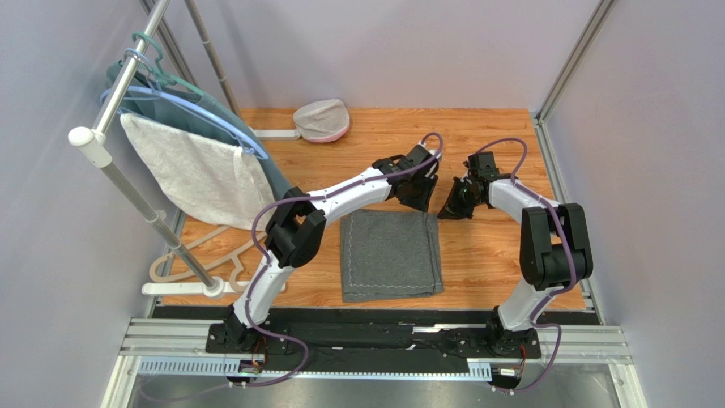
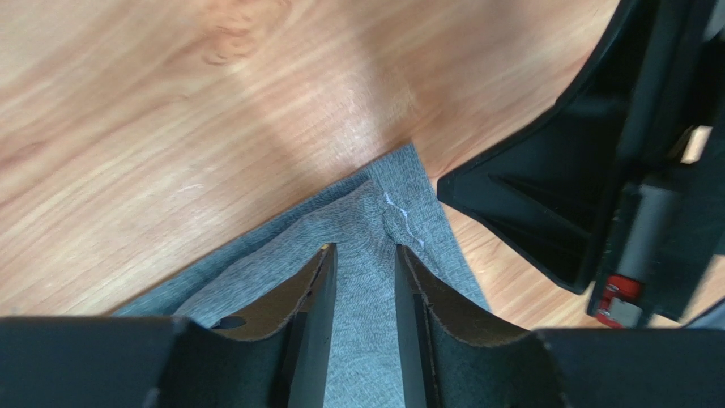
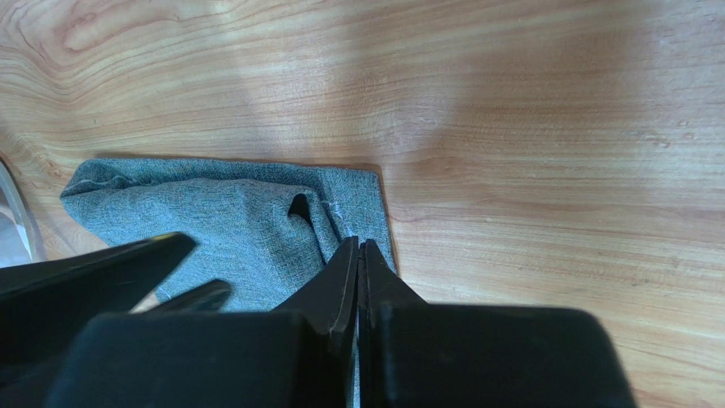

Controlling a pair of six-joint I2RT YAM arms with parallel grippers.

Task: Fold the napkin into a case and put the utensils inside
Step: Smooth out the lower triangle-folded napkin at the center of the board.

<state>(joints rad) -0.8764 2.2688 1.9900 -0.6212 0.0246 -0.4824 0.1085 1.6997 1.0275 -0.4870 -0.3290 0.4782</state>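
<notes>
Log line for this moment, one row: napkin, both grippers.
napkin flat on table | left gripper open, straddling wrinkle near far right corner | right gripper shut at same corner, grip unclear | utensils unseen

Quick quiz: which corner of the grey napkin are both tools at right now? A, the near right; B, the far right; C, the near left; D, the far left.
B: the overhead view shows the left tool and the right tool meeting at the far right corner of the napkin.
</notes>
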